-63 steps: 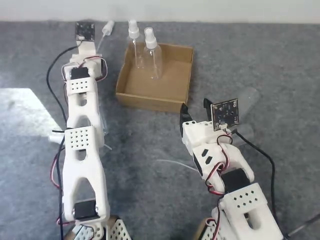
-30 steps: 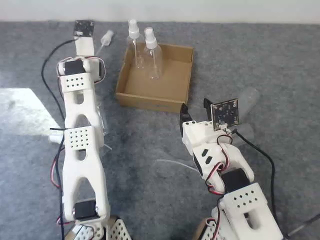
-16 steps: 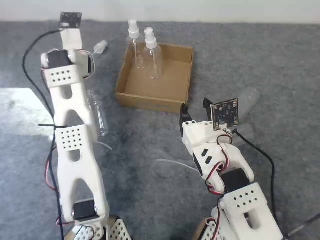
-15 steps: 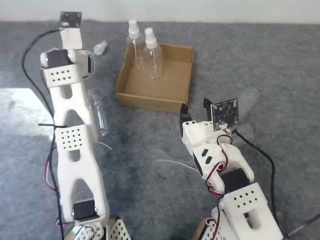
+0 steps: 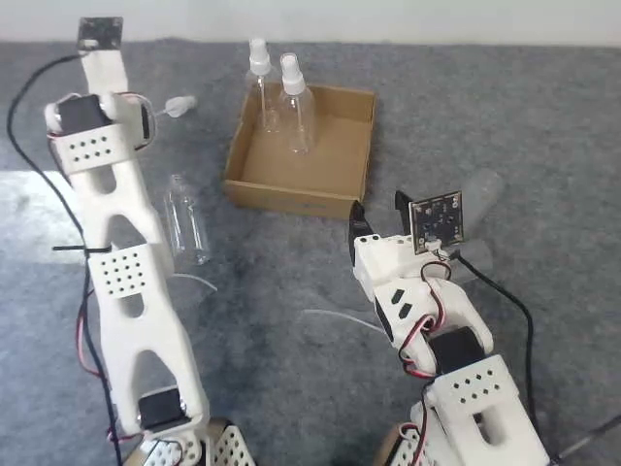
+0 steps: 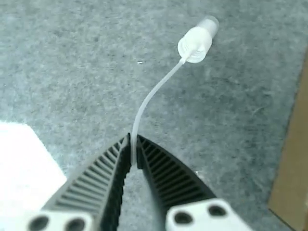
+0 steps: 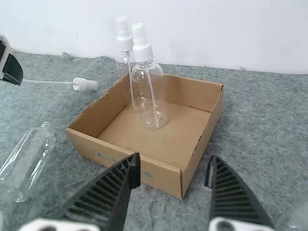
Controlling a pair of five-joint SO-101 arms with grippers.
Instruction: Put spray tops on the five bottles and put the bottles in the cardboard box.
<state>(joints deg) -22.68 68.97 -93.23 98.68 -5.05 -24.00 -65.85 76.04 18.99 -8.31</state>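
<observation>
Leftward we have swung our left end effector (image 6: 134, 153), which pinches the spray top (image 6: 196, 39) by its tube, head pointing toward the nearby cardboard box (image 5: 291, 199). Our right end effector (image 7: 172, 163) stays spread.

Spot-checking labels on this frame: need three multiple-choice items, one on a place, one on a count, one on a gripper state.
1. Where is the capless bottle?
A) in the box
B) on the mat, left of the box
C) upright behind the box

2. How many capped bottles stand in the box?
A) two
B) one
C) four

3. What state is the left gripper in?
A) open, empty
B) shut on a bottle
C) shut on the tube of the spray top

Answers:
1 B, it lies on its side on the mat outside the box's left wall.
2 A, two stand together by the far wall.
3 C, the left wrist view shows the jaws pinching the thin tube.
</observation>
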